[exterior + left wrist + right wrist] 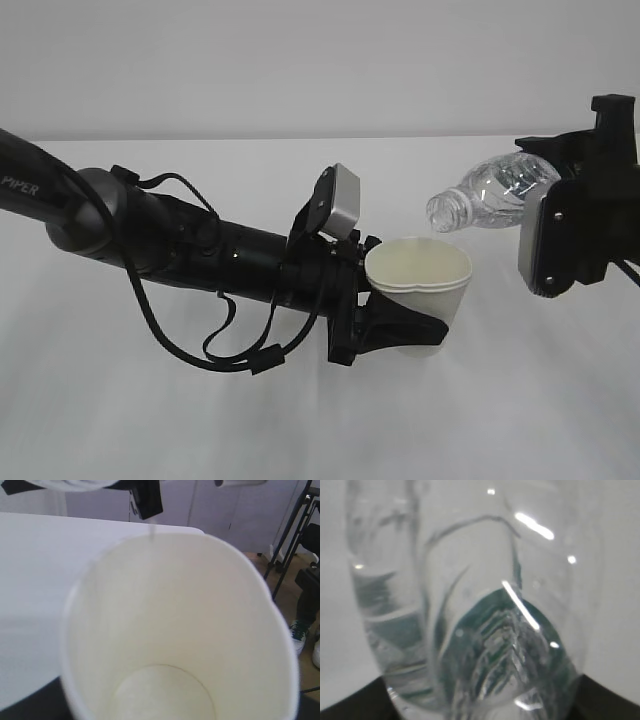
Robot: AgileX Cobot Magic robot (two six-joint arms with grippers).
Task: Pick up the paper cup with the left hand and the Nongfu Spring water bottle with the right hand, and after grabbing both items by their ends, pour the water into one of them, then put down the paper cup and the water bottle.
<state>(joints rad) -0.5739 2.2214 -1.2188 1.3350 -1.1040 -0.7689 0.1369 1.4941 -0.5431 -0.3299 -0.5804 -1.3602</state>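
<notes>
My left gripper [405, 325] is shut on the white paper cup [418, 285], holding it low on its body above the table, mouth up and leaning a little. In the left wrist view the cup's cream inside [165, 630] fills the frame and its round bottom looks dry. The clear ribbed Nongfu Spring water bottle [495, 190] lies tilted in my right gripper [565, 175], which is shut on its base end. Its open neck points down-left just above the cup's right rim. Up close the bottle [485, 630] sits between the fingers. No water is clearly pouring.
The white table [300, 430] stretches under both arms, with a pale wall behind. Looped black cables [190, 330] hang below the left arm. Past the table's far edge, the left wrist view shows black stand legs [295, 535] and a person's shoe [299, 632] on the floor.
</notes>
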